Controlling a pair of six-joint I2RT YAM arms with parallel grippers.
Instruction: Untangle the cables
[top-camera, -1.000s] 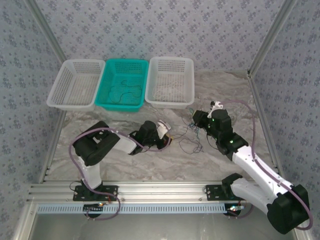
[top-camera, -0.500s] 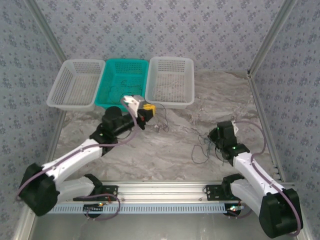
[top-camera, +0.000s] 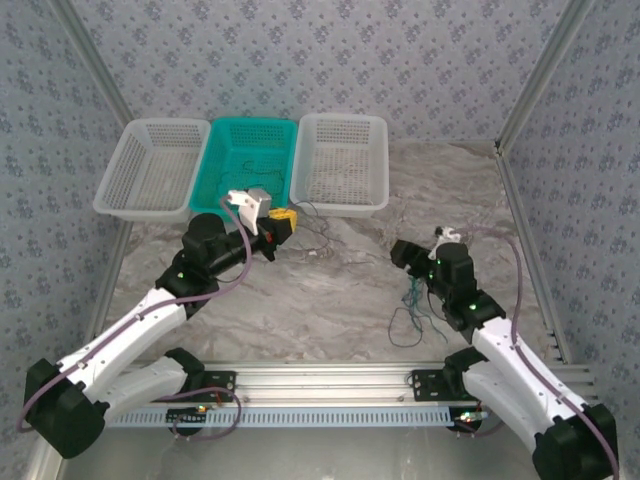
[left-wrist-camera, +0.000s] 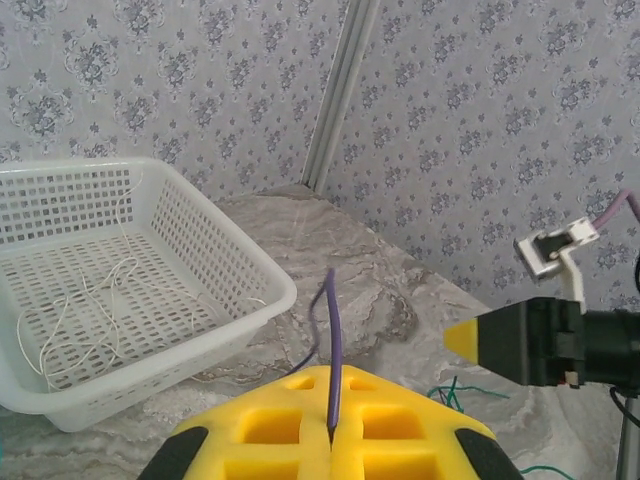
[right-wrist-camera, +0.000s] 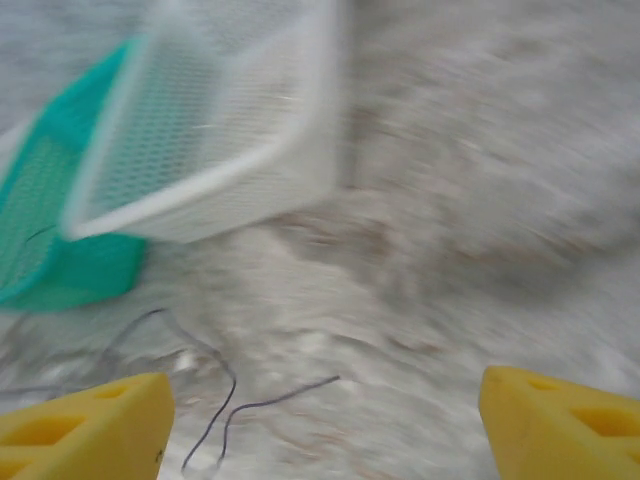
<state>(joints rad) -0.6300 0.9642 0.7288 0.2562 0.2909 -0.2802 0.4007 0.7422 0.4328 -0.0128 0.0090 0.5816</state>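
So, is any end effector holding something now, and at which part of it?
The left end effector pinches a thin purple cable near one end. The right end effector is open and empty.

Even, bright, soft-shadowed light; top and left wrist views sharp, right wrist view heavily motion-blurred.

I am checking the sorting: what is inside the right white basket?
A few thin pale wires lie loose on the floor of the basket. In the left wrist view its near wall hides the floor strip just behind it.
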